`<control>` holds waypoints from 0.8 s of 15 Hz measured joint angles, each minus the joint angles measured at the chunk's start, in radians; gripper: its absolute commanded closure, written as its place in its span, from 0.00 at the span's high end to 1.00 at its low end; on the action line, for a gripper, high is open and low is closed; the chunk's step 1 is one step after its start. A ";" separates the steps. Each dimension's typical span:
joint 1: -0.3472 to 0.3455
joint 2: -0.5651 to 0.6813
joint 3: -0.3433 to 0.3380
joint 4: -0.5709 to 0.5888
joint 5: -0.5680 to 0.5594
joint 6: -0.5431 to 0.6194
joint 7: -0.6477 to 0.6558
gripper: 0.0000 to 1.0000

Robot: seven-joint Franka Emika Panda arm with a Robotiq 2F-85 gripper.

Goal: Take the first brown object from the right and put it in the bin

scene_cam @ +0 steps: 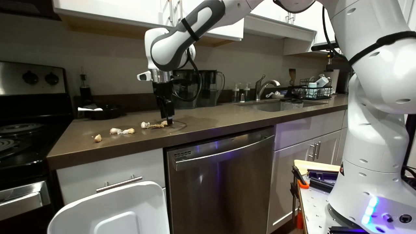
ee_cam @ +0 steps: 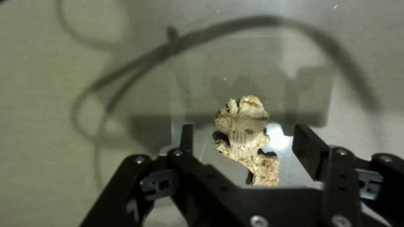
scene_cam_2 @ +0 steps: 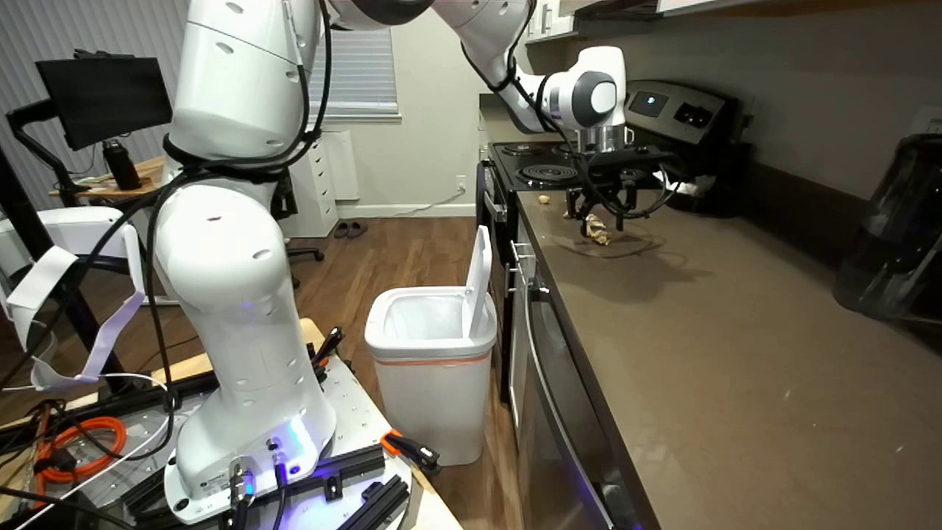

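Note:
The first brown object is a knobbly tan-brown lump on the counter [scene_cam: 208, 122]. It shows in the wrist view [ee_cam: 244, 135] and in both exterior views [scene_cam: 158, 125] [scene_cam_2: 597, 230]. My gripper points down over it; it shows in the wrist view [ee_cam: 246, 142] and in both exterior views [scene_cam: 168, 123] [scene_cam_2: 600, 221]. The fingers are apart, one on each side of the lump, with gaps to it. The lump's lower end is hidden by the gripper body in the wrist view. The white bin [scene_cam_2: 434, 401] stands on the floor beside the counter, lid [scene_cam: 146, 198] raised.
A cream lump [scene_cam: 145, 125], a pair of lumps [scene_cam: 115, 131] and a tan lump [scene_cam: 97, 138] lie toward the stove [scene_cam: 19, 136]. Dark pitchers [scene_cam: 208, 87] stand behind the gripper. A black pan [scene_cam: 104, 113] sits at the back. Upper cabinets [scene_cam: 146, 16] hang above.

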 measured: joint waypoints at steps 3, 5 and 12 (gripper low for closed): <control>-0.003 0.006 0.007 0.000 0.012 0.012 -0.002 0.32; -0.003 0.006 0.012 0.000 0.017 0.010 -0.006 0.19; 0.002 -0.034 0.063 0.000 0.020 -0.057 -0.055 0.00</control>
